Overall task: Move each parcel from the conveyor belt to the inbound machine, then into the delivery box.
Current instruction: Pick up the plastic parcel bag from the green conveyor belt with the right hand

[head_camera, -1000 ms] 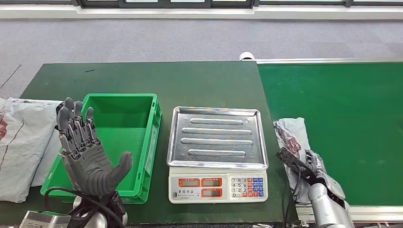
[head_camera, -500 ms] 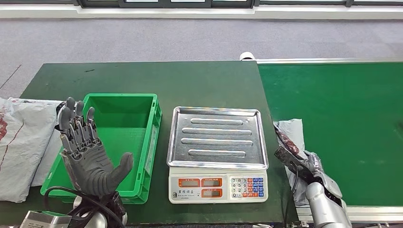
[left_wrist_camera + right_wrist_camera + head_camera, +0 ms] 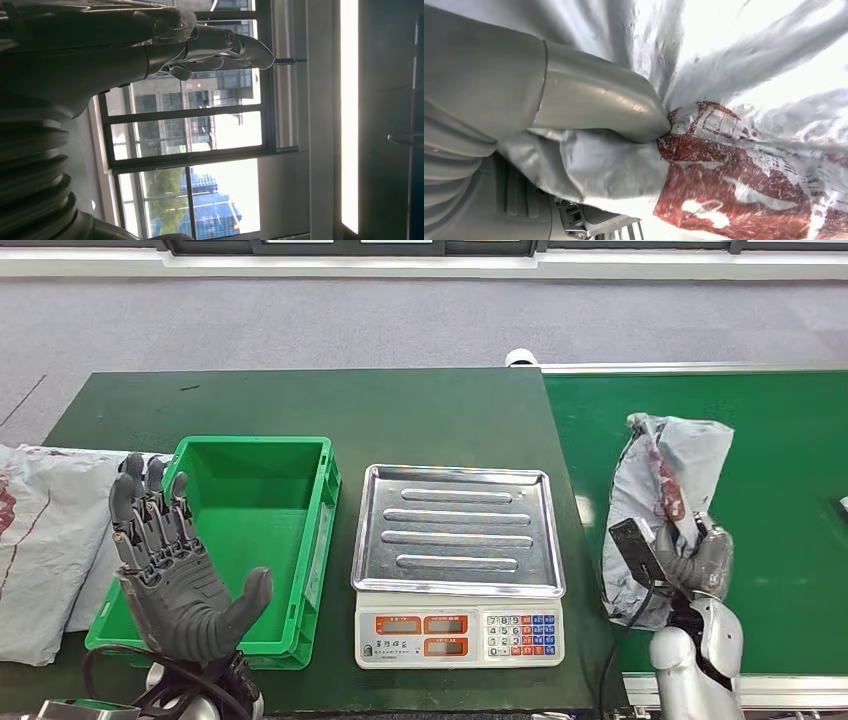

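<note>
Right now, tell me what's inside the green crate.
The green crate shows a bare green floor, nothing on it. The raised left hand covers its near-left corner, so that part cannot be checked.

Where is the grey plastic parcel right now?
In the head view, the grey plastic parcel is held up by the right hand at the conveyor belt's near edge, right of the scale.

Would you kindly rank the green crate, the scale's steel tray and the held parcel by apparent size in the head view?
1. Green crate, largest.
2. Steel tray, slightly smaller.
3. Grey parcel, held up by the right hand, smallest; lifted nearer the camera, so its true size is unsure.
</note>
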